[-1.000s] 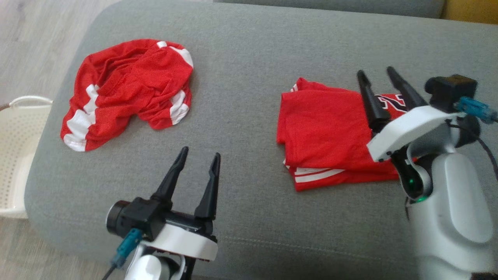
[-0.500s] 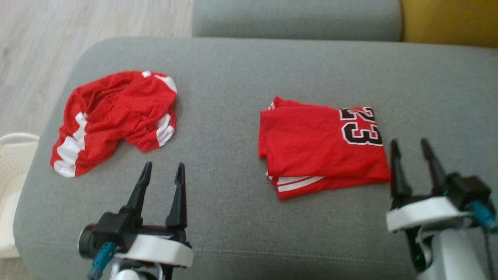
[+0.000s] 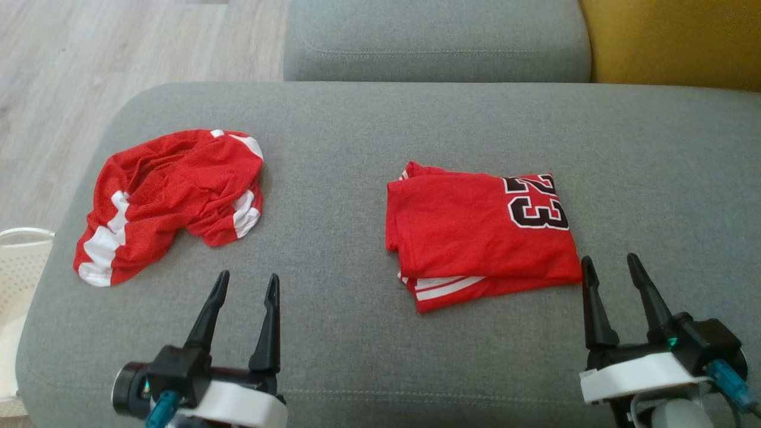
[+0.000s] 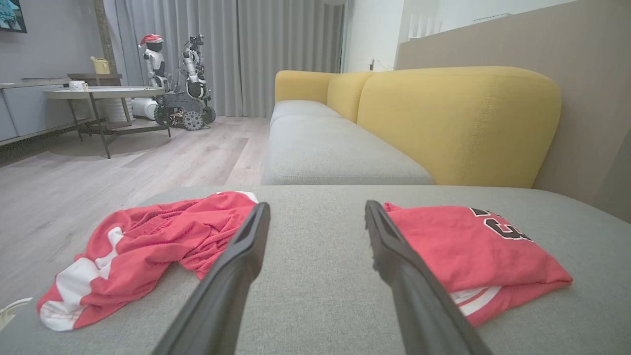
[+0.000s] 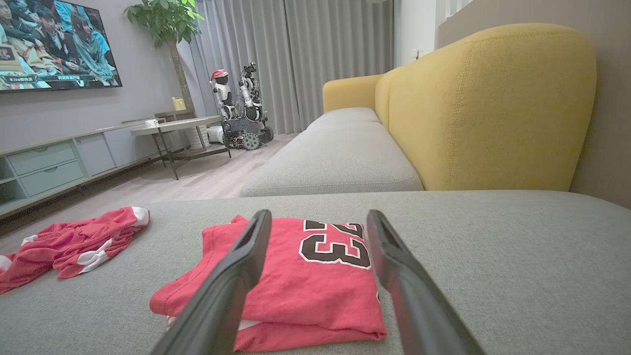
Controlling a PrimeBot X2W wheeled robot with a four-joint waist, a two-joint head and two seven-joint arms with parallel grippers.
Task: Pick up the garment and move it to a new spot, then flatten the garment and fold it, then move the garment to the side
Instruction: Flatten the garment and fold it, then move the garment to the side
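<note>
bare cushion (image 3: 333, 238) between folded jersey (image 3: 469, 229), crumpled shorts (image 3: 172, 190)

Soft, even daylight fills the head view, and the sofa (image 3: 357, 148) carries barely any shadow. The bases of the left pincer (image 3: 248, 279) and right pincer (image 3: 609, 260) smear slightly. The wrist views are brighter: the jersey (image 5: 315, 276) is washed to pink, the fingers (image 4: 231, 276) stretch wide near the bottom edge, and the TV (image 5: 54, 44) glows.

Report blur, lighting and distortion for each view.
Head view: soft overall, even light, no hard shadows around the jersey. Left wrist view: wide-angle stretch, with its own fingers looming large and soft. Right wrist view: jersey numerals crisp, TV bright but legible, no glare.
</note>
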